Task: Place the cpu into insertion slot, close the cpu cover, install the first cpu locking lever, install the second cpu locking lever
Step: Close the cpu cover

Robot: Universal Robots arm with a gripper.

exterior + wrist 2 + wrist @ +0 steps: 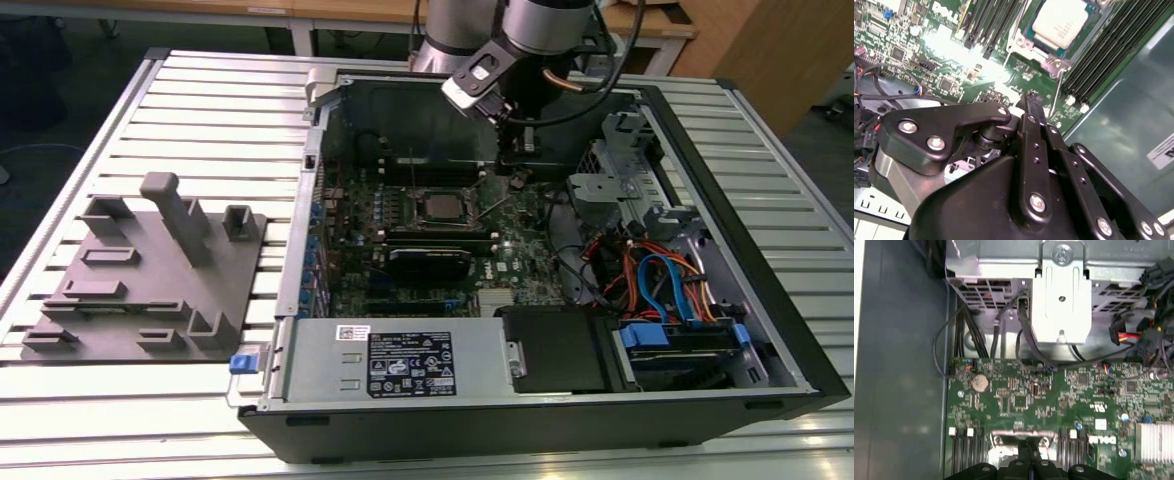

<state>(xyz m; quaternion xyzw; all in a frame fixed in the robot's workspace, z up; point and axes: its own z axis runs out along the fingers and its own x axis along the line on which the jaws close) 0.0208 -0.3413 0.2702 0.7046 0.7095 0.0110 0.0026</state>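
The cpu [437, 207] lay flat, silver-grey top up, in the insertion slot [411, 208] near the middle of the green motherboard [523, 262]. Its square sides ran parallel to the board's edges, inside the open computer case [801, 350] lying on the slatted surface [200, 90], and in the second wrist view the cpu cover [1021, 40] framed it. The arm [534, 30] hung over the case's edge farthest from the exterior camera, wrist pitched steeply down, and the fingers [1032, 107] were pressed together, low over the board just beside the slot's corner and near a thin wire locking lever [1055, 95].
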